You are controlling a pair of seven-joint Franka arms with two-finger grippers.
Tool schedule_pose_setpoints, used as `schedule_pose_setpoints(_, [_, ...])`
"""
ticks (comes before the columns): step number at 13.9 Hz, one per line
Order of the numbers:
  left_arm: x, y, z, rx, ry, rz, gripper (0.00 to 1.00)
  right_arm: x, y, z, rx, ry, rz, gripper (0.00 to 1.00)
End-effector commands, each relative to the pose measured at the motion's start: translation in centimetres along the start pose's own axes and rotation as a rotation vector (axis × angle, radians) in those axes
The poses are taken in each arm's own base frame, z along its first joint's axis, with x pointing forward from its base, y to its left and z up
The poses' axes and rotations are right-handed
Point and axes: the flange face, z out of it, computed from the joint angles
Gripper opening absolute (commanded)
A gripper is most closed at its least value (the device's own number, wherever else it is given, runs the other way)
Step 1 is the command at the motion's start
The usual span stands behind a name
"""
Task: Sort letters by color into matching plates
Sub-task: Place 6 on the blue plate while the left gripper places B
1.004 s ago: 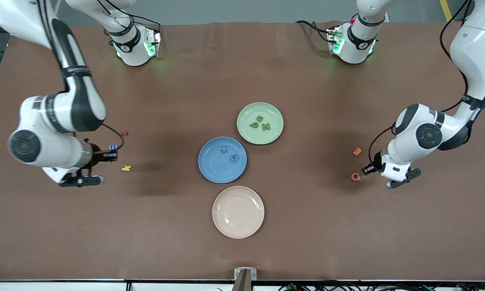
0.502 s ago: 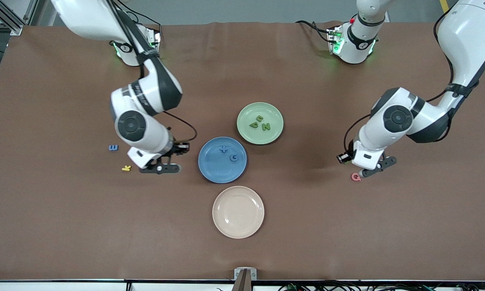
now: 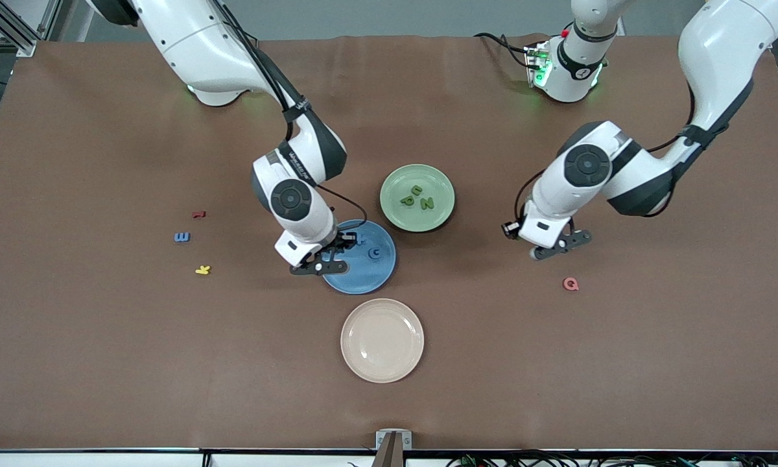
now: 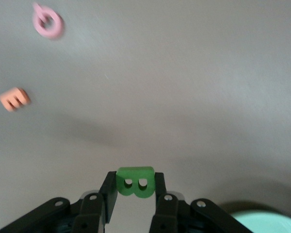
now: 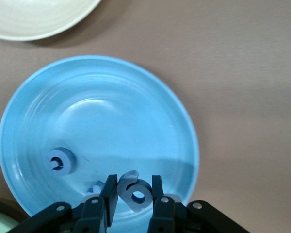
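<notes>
My right gripper (image 5: pixel 134 186) is shut on a blue 9 (image 5: pixel 137 195) and hangs over the blue plate (image 5: pixel 102 107) at its rim toward the right arm's end (image 3: pixel 321 261). On that plate (image 3: pixel 358 276) lie a blue G (image 3: pixel 376 253) and a blue +, partly hidden by the gripper. My left gripper (image 4: pixel 135 178) is shut on a green B (image 4: pixel 135 182), over bare table between the green plate (image 3: pixel 442 185) and a pink Q (image 3: pixel 570 284). Three green letters (image 3: pixel 417 196) lie on the green plate. A blue E (image 3: pixel 181 237) lies on the table toward the right arm's end.
A cream plate (image 3: pixel 382 340) lies nearer the front camera than the blue one. A red letter (image 3: pixel 198 213) and a yellow one (image 3: pixel 202 270) lie by the blue E. The left wrist view shows an orange E (image 4: pixel 14 99) near the pink Q (image 4: pixel 48 23).
Both arms have swung in toward the middle of the table. The right gripper came from beside the blue E to over the blue plate. The left gripper left the pink Q, moving toward the green plate.
</notes>
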Motion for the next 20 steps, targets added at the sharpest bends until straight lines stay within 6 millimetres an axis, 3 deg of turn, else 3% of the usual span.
schedule_pose_setpoints(1, [-4.3, 3.8, 0.8, -0.003, -0.029, -0.033, 0.0, 0.3, -0.9, 0.1, 0.014, 0.029, -0.011, 0.23])
schedule_pose_setpoints(7, [-12.6, 9.9, 2.1, -0.026, -0.055, -0.126, 0.0, 1.5, 0.7, 0.4, 0.02, 0.044, -0.092, 0.25])
schedule_pose_setpoints(9, [-15.3, 11.2, 3.3, -0.007, -0.055, -0.15, 0.0, 1.3, 0.1, 0.5, 0.022, 0.047, -0.101, 0.27])
schedule_pose_setpoints(10, [-16.3, 11.4, 4.0, -0.002, -0.057, -0.149, 0.0, 1.2, 0.0, 0.5, 0.021, 0.046, -0.101, 0.34])
schedule_pose_setpoints(11, [-16.9, 11.3, 4.6, -0.01, -0.062, -0.15, 0.0, 1.2, 0.1, 0.4, 0.022, 0.047, -0.1, 0.53])
schedule_pose_setpoints(12, [-17.3, 11.0, 5.3, -0.014, -0.066, -0.147, 0.0, 1.2, 0.1, 0.4, 0.021, 0.046, -0.097, 0.84])
schedule_pose_setpoints(13, [-17.1, 10.7, 5.7, -0.013, -0.064, -0.151, 0.0, 1.1, 0.1, 0.3, 0.019, 0.04, -0.091, 1.0])
schedule_pose_setpoints(15, [-17.2, 10.7, 6.7, 0.005, -0.058, -0.147, 0.0, 0.9, 0.3, -0.1, 0.016, 0.032, -0.092, 1.0])
schedule_pose_setpoints(16, [-17.1, 10.6, 7.2, 0.013, -0.057, -0.15, 0.0, 0.7, 1.0, -0.9, -0.006, -0.013, -0.083, 1.0])
schedule_pose_setpoints(18, [-17.4, 10.7, 7.9, 0.014, -0.064, -0.156, 0.0, 0.5, 2.8, -5.5, -0.031, -0.067, -0.062, 1.0])
schedule_pose_setpoints(20, [-19.0, 11.4, 8.4, 0.026, -0.063, -0.183, 0.0, 0.6, 6.1, -10.4, -0.052, -0.117, -0.019, 1.0])
